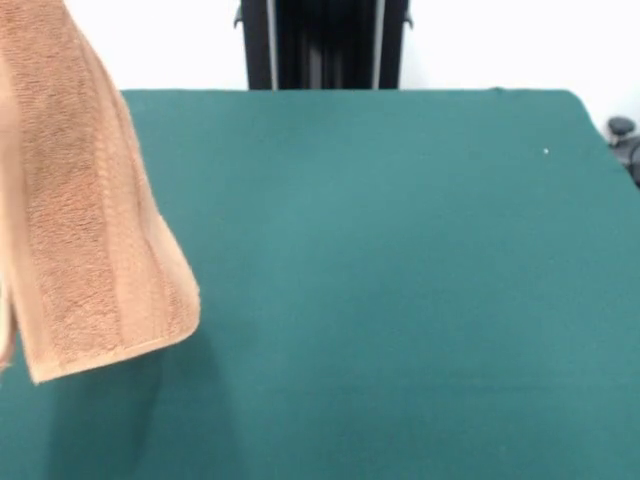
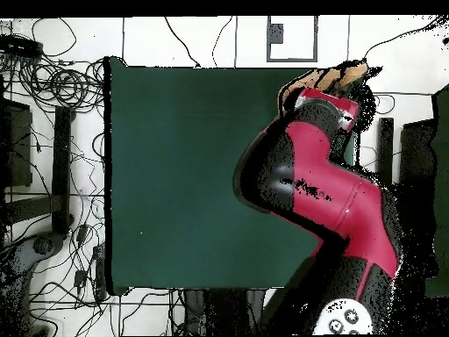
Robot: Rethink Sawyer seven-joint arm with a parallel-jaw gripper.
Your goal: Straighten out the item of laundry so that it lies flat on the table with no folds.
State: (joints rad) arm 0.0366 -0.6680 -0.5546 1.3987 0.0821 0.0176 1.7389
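Observation:
The orange-tan towel [image 1: 90, 210] hangs in the air at the left of the front view, close to the camera. Its top runs out of the picture and its lower edge ends above the green table [image 1: 380, 280]. A woven band runs down it. In the overhead view the red arm [image 2: 324, 175] reaches to the table's [image 2: 184, 175] top right corner, and bits of the towel [image 2: 338, 77] show past the arm's end. The gripper is hidden under the wrist; the towel hangs from it, lifted and draped, not flat.
The black pedestal [image 1: 322, 45] stands behind the table's far edge. A small white speck [image 1: 545, 152] lies on the cloth. A dark object [image 1: 622, 135] sits off the right edge. Tangled cables [image 2: 53, 88] cover the floor left of the table.

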